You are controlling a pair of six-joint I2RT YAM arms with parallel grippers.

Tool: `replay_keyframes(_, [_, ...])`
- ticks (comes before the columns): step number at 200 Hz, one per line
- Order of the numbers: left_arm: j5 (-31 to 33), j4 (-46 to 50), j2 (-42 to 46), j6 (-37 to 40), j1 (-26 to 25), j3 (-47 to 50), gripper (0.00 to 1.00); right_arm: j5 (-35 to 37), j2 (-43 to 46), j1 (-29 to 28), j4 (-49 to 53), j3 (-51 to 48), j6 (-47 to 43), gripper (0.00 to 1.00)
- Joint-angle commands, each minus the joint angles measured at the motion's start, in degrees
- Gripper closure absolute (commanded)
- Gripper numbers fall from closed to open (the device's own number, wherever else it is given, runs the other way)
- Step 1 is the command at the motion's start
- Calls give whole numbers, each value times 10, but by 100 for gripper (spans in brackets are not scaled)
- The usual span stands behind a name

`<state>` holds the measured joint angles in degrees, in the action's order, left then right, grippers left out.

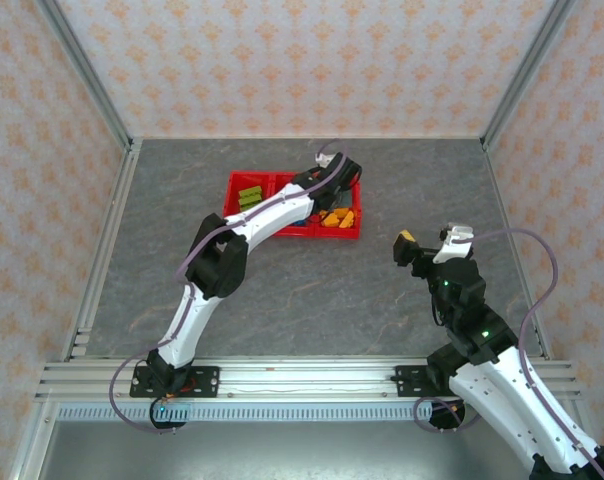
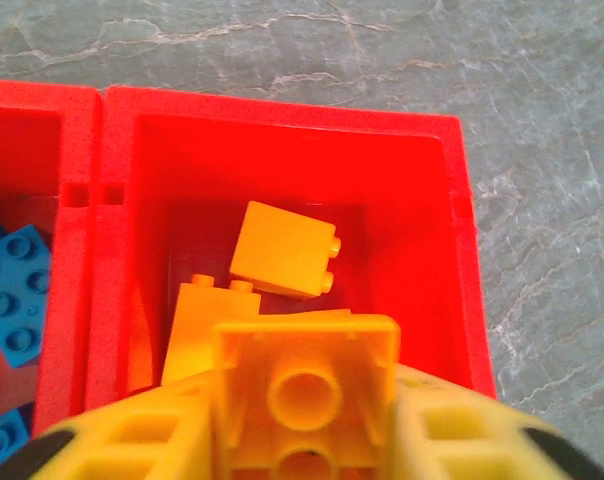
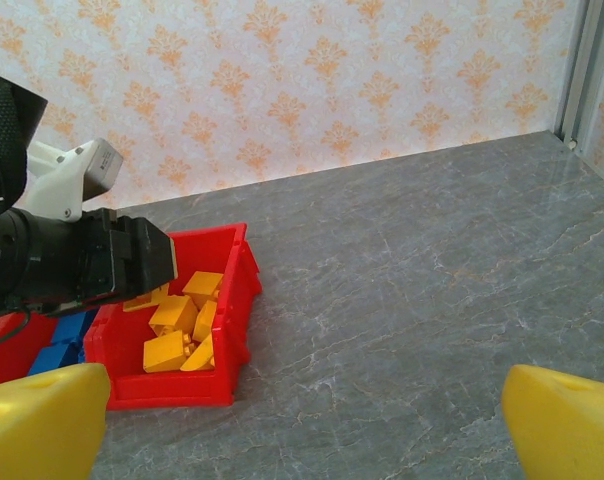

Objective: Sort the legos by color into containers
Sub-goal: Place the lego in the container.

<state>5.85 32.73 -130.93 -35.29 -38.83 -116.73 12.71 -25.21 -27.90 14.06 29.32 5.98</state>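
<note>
The containers are three red bins joined in one tray. My left gripper hangs over the right bin, shut on an orange-yellow lego whose hollow underside faces the camera. More orange-yellow legos lie in that bin below it. Blue legos sit in the middle bin and green legos in the left one. My right gripper stands open above the bare table, to the right of the tray, with nothing between its fingers.
The left arm stretches across the tray from the near left. Grey stone-patterned table lies to the right of and in front of the tray. Patterned walls and metal frame rails close in the table.
</note>
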Motion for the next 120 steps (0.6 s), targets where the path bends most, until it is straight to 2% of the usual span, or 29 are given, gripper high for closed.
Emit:
replay_keyframes(1, [3, 21, 12, 8, 10, -26, 49, 17, 5, 0, -11, -8, -6, 0])
replay_keyframes(12, [7, 20, 24, 14, 10, -22, 42, 18, 3, 0, -12, -7, -7, 0])
replay_keyframes(16, [9, 19, 29, 14, 10, -20, 31, 18, 3, 0, -12, -7, -6, 0])
replay_keyframes(23, [13, 16, 40, 26, 10, -13, 20, 19, 2, 0, -13, -8, -7, 0])
replay_keyframes(34, [16, 8, 60, 47, 10, -1, 10, 23, 1, 0, -13, -8, -7, 0])
replay_keyframes(51, [39, 5, 95, 66, 10, 23, 9, 31, 0, 0, -12, -7, -7, 0])
replay_keyframes(74, [67, -36, 169, 88, 12, 101, 9, 38, -1, 0, -11, -4, -6, 0])
replay_keyframes(95, [96, -101, 262, 107, 17, 209, 10, 47, 0, 0, -11, 0, -1, 0])
replay_keyframes(120, [142, -215, 382, 182, 24, 381, 9, 89, -25, 0, -53, 1, 10, 0])
